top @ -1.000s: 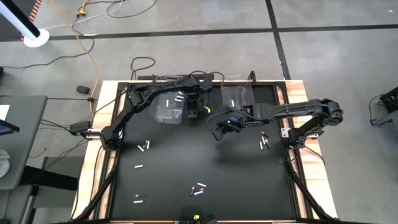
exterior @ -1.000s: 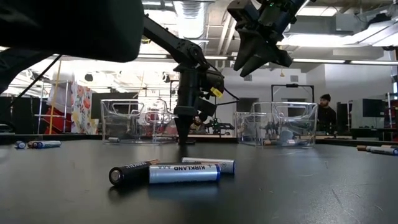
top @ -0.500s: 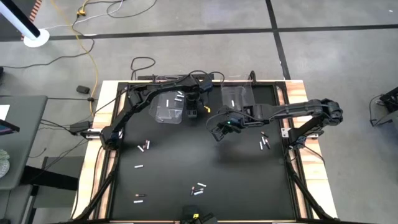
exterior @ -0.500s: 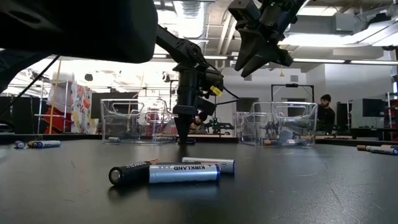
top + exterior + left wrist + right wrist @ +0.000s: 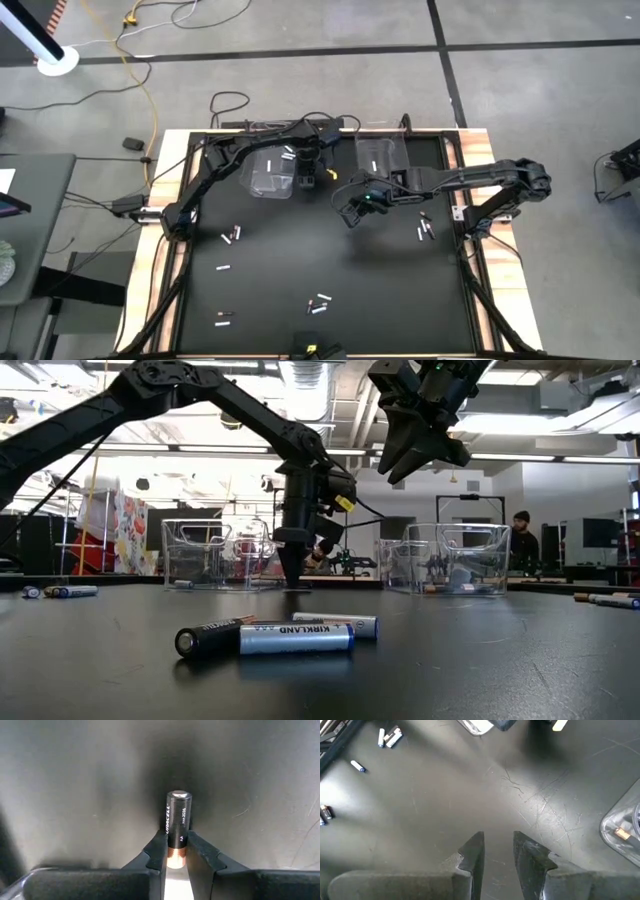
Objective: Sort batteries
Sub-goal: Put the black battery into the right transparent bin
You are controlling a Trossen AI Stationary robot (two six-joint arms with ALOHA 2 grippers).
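While clamped narrow in the left gripper [image 5: 176, 851] at frame centre, dark battery [image 5: 177, 827] kept upright for sorting; right gripper [image 5: 497, 852] half-open, empty, waiting.

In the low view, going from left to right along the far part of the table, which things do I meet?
Small batteries → left bin → left gripper, just above the table → right bin → person in the room behind → batteries at the right edge.
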